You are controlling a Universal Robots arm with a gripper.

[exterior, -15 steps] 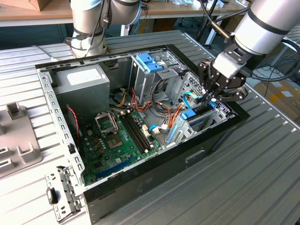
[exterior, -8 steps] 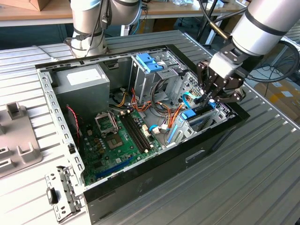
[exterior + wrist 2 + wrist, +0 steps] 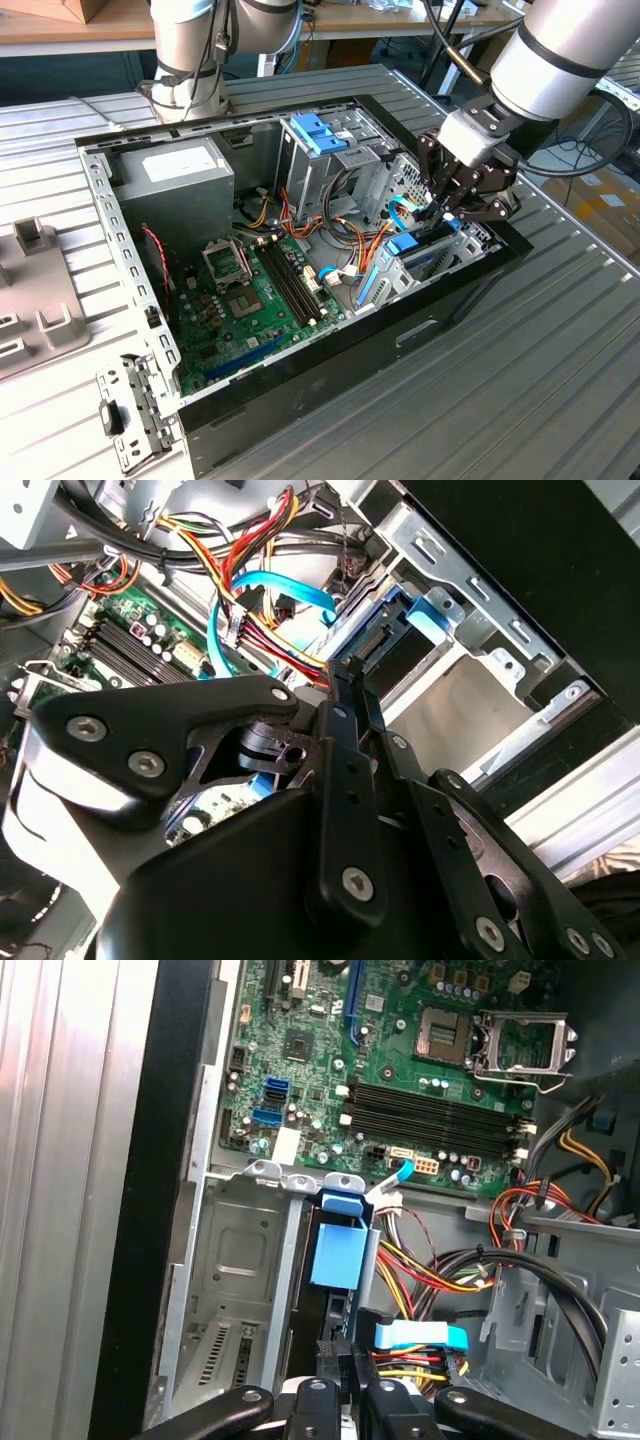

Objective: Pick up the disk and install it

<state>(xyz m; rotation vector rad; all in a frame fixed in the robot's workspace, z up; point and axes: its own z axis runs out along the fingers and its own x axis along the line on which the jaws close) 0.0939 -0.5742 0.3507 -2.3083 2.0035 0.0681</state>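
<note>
Fingers of my gripper are drawn together on the edge of the disk, which stands on edge in the drive cage at the corner of the open computer case toward the exterior view's right. In the exterior view the disk's blue carrier shows just below my fingertips, at about three o'clock from the green motherboard. In the first wrist view my gripper pinches the dark disk from above, with the blue tab of its carrier pointing toward the motherboard; the empty bay of the cage lies just beside the disk. In the second wrist view my gripper is closed against the disk, and the carrier's light-blue end sits against the metal cage. Red, yellow and orange power cables and a blue data cable crowd close to the disk. At eleven o'clock from the motherboard in the exterior view stands the grey power supply.
</note>
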